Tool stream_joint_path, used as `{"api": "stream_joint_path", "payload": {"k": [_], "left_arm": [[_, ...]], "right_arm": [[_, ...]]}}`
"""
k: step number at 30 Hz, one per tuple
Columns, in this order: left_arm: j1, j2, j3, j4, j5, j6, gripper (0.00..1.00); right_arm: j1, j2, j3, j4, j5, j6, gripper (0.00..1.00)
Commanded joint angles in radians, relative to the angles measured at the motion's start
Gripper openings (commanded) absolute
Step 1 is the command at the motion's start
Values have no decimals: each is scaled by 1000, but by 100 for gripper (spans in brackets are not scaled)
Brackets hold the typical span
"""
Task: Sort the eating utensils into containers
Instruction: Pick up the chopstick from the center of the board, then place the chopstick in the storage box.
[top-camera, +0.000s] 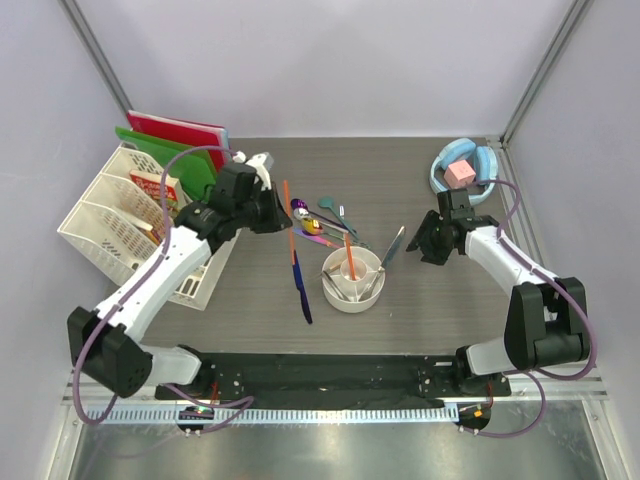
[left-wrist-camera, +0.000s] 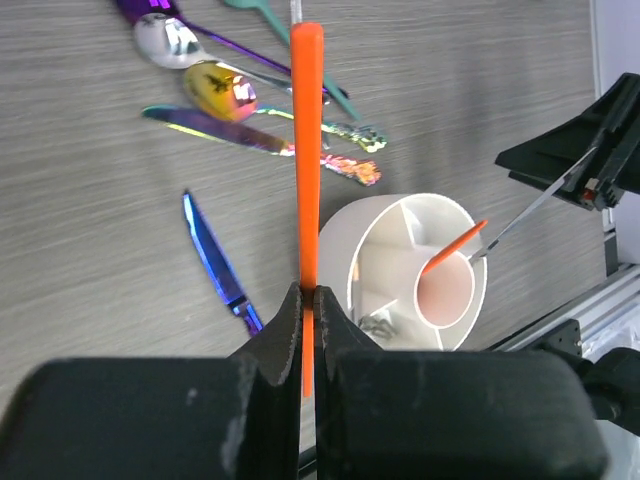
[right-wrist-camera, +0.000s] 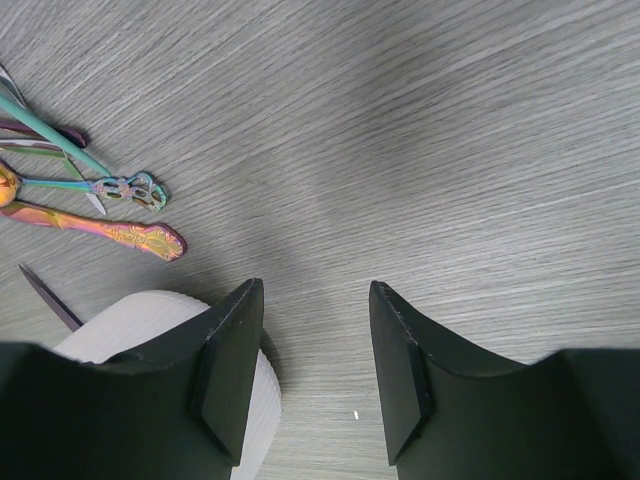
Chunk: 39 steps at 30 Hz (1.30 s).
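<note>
- Grey wood-grain table (top-camera: 450, 310) is sitting between pale walls, with metal posts rising at the far corners.
- One white rack (top-camera: 100, 225) is standing at the left, holding a red packet (top-camera: 155, 186) whose print is too small to read.
- One cup (top-camera: 352, 303) is standing mid-table, holding one orange chopstick (top-camera: 349, 258).
- Left claw (left-wrist-camera: 308, 305) is pinching a second chopstick (left-wrist-camera: 307, 130), far-left of the cup.
- Right claw (right-wrist-camera: 315, 370) is hanging spread, right of the cup.
- One blue knife (top-camera: 301, 290) is lying left of the cup, and several loose pieces (top-camera: 315, 228) are lying beyond it.

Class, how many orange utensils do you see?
2: one orange chopstick clamped in the left gripper, one orange piece standing in the white cup. Others may be hidden.
</note>
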Motion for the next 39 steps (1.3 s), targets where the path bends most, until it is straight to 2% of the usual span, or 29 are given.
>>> {"api": "stream_joint_path", "payload": {"k": [1, 5, 11, 18, 39], "left_arm": [[-58, 107, 98, 122, 60, 9, 0], [-110, 192, 199, 112, 81, 43, 0], [-177, 267, 241, 108, 74, 80, 0], [-240, 296, 173, 198, 21, 135, 0], [-260, 308, 0, 386, -43, 167, 0]], "right_arm": [[-1, 1, 44, 27, -19, 18, 53], [-1, -2, 39, 26, -16, 18, 52], [-1, -3, 36, 24, -11, 20, 52], [-1, 1, 44, 20, -13, 15, 52], [-1, -16, 36, -13, -4, -3, 52]]}}
